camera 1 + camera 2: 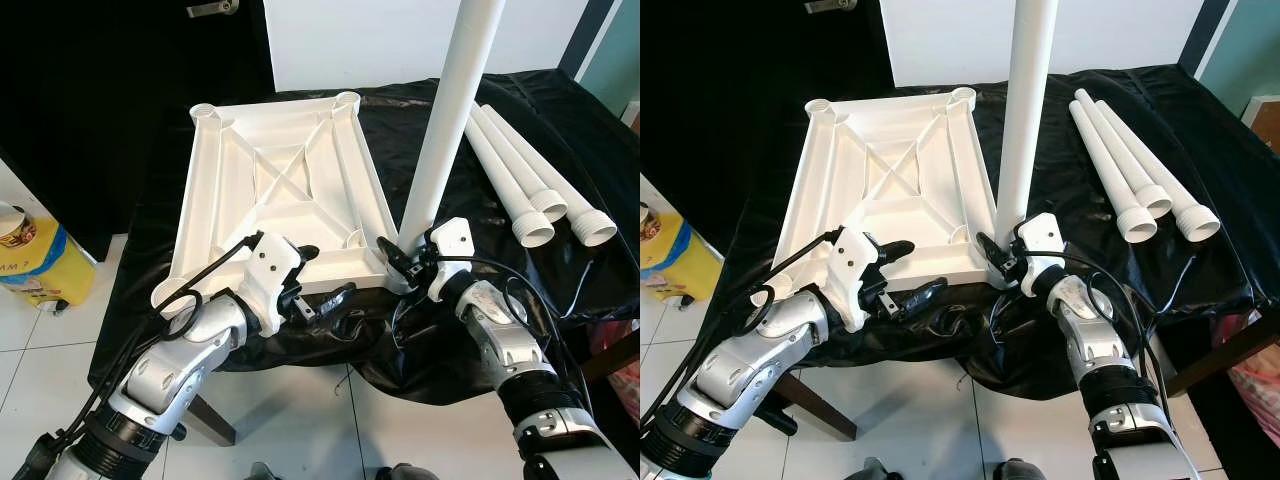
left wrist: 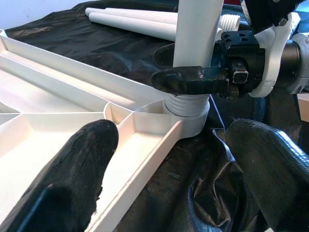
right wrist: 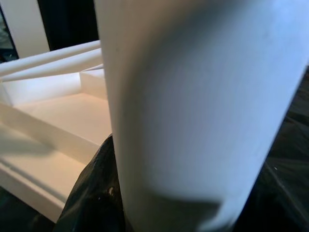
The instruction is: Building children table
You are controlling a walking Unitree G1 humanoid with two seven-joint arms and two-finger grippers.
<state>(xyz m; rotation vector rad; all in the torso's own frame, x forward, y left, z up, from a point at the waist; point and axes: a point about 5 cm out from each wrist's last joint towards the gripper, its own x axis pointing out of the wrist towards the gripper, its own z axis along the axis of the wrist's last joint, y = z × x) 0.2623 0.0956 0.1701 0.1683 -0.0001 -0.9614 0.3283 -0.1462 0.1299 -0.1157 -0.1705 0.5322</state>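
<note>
One leg [image 1: 445, 120] stands in tabletop [image 1: 215, 200] socket

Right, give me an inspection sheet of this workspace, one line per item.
Surface: black cloth draped over a table, wrinkled at the near edge.
Job's things: white tabletop lying upside down, ribs up; one white leg standing upright in its near right corner socket; three spare legs lying side by side on the cloth to the right.
Clutter: yellow package on the floor at left.
Grippers: right gripper shut on the upright leg near its threaded base; left gripper open at the tabletop's near edge.
Cables: black cables looping along both arms.
Surroundings: white tile floor, black backdrop, white wall.
</note>
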